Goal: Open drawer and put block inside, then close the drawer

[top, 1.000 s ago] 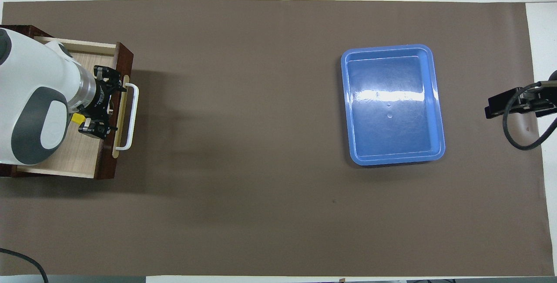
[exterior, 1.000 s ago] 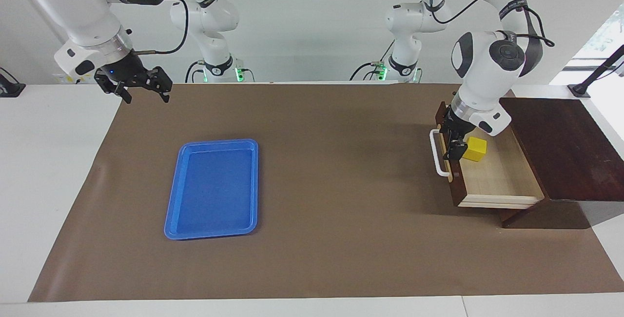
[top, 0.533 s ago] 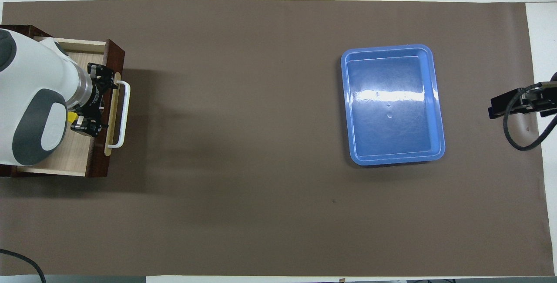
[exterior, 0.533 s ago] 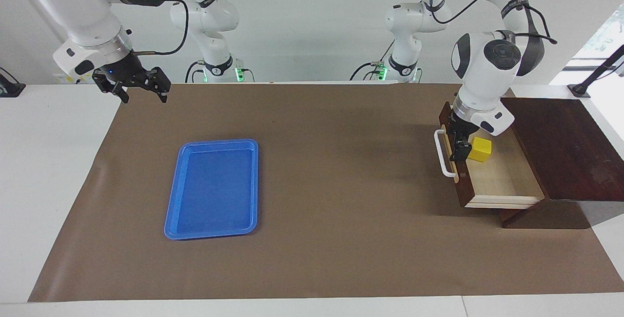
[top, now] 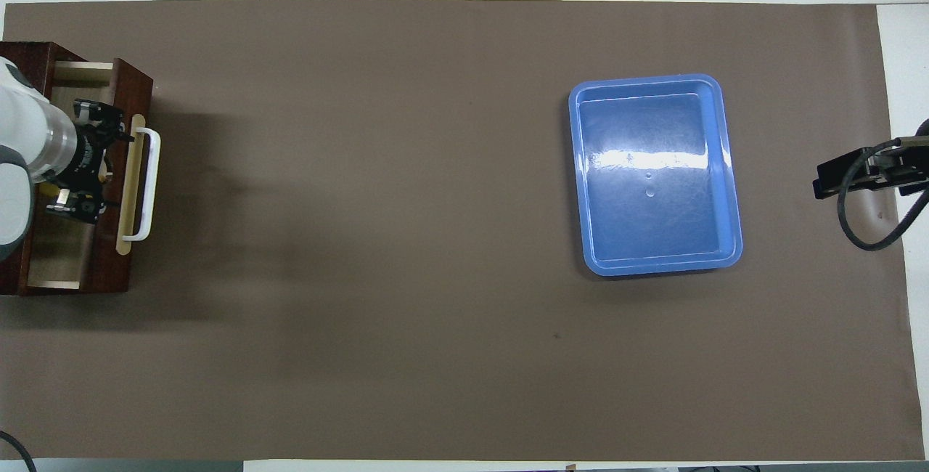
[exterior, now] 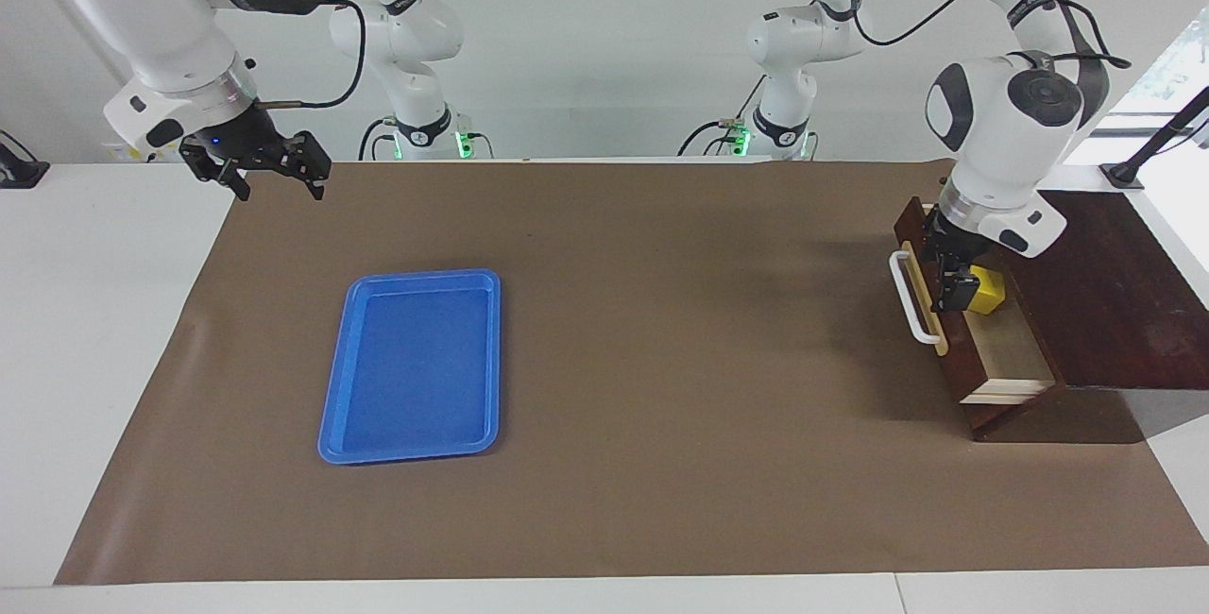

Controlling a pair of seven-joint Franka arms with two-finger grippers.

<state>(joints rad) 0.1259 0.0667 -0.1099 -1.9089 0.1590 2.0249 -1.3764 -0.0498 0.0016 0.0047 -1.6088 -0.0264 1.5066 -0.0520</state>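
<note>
The dark wooden drawer [exterior: 956, 354] with its white bar handle [exterior: 911, 298] stands partly open from the dark box [exterior: 1115, 293] at the left arm's end of the table. The yellow block [exterior: 988, 291] lies inside on the pale floor, half hidden by my left gripper. My left gripper [exterior: 947, 274] is open and empty, its fingers down at the outer face of the drawer front [top: 138, 87]; it also shows in the overhead view [top: 82, 160]. My right gripper [exterior: 257, 165] is open and waits in the air at the right arm's end of the table.
An empty blue plastic tray [exterior: 411, 364] lies on the brown mat toward the right arm's end; it also shows in the overhead view [top: 653, 174]. The mat [exterior: 661, 359] between tray and drawer is bare.
My left gripper has moved toward the box and the drawer has slid in with it, from wide open to about a third open. The block went in with it. The right arm has hardly moved.
</note>
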